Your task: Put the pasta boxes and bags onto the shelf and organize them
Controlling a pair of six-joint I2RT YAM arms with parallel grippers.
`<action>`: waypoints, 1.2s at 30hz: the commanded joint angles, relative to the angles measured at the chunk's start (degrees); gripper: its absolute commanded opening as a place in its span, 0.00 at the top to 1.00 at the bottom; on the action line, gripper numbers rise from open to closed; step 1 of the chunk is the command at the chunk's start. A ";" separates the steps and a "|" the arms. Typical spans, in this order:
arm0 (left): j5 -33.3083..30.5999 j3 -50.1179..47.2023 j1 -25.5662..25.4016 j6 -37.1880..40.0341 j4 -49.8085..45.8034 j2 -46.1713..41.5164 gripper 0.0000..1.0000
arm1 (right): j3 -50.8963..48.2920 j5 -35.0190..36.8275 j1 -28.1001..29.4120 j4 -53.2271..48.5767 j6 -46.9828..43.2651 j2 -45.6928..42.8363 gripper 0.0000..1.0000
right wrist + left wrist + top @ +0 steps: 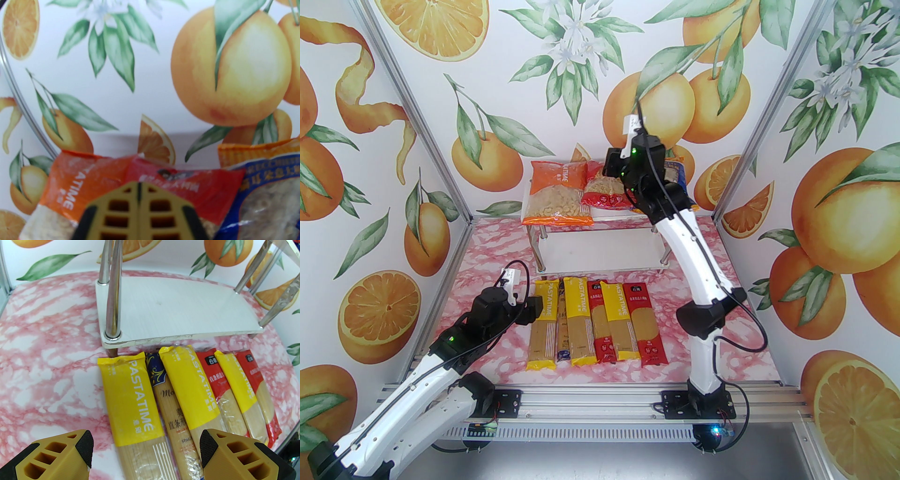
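Right jaws clenched over red bag (211, 187); orange bag (63, 178), blue bag (269, 187) flanking. Left jaws released above yellow pack (131, 392); shelf (182, 310) ahead.

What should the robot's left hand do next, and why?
Probably lower the left gripper onto the leftmost yellow pack and close. Its jaws stand open just above that pack. The orange bag, red bag and blue bag already sit on top of the shelf, while its lower board is bare.
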 commanded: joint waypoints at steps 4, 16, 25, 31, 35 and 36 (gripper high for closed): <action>-0.50 2.53 0.29 0.70 -0.64 -0.51 0.21 | 2.04 -4.20 -1.17 -5.73 -0.35 3.74 0.98; -0.06 2.40 0.33 0.91 -0.10 0.05 0.18 | -0.66 -9.03 -2.78 -17.79 -2.50 6.36 0.74; 0.71 2.22 0.28 0.65 0.49 0.58 0.16 | -2.08 -5.47 -2.79 -20.66 -4.83 5.09 0.43; 0.11 1.83 0.31 0.48 0.43 -0.15 0.17 | -6.85 -7.27 -2.79 -15.24 -3.58 0.73 0.42; -0.47 1.57 0.33 0.55 0.48 -0.59 0.18 | -11.69 -9.25 -2.76 -9.85 -2.81 -2.87 0.39; -0.58 1.44 0.32 0.55 0.56 -0.73 0.18 | -13.10 -9.77 -2.77 -8.09 -2.51 -3.93 0.38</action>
